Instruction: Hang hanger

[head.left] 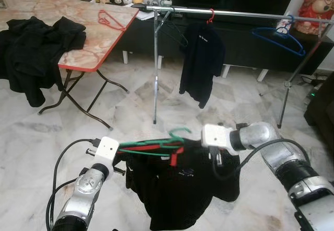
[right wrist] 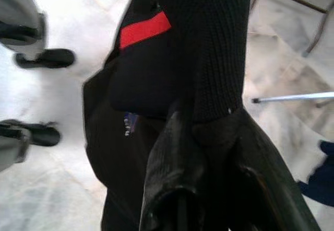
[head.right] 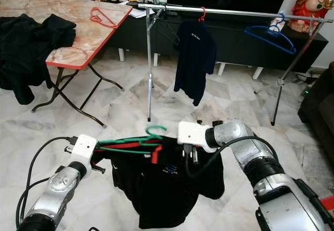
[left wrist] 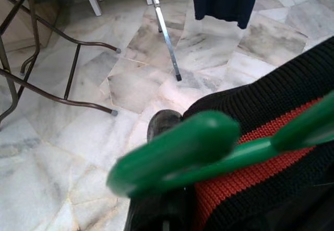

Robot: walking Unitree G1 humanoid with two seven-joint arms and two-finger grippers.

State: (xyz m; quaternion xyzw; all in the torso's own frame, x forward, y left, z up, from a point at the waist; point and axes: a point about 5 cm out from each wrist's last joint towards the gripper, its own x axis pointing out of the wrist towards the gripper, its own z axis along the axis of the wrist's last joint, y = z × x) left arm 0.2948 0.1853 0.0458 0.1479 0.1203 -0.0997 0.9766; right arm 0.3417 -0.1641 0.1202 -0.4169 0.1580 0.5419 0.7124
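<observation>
Short of the clothes rail (head.left: pixel 245 14), my left gripper (head.left: pixel 121 148) clamps the collar of a black shirt (head.left: pixel 182 189) on the green hanger; my right gripper (head.left: pixel 216 155) pinches that shirt's shoulder. Both arms reach inward. Beyond, a hung shirt (head.left: pixel 201 61) and blue hanger (head.left: pixel 276 35) occupy the rail; marble floor (head.left: pixel 62 126) below.

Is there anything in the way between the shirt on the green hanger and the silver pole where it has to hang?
Nothing visible blocks it. Bare marble floor lies between the green hanger with its black shirt and the rail. The rail has free stretches between the hung shirt and the blue hanger.
</observation>
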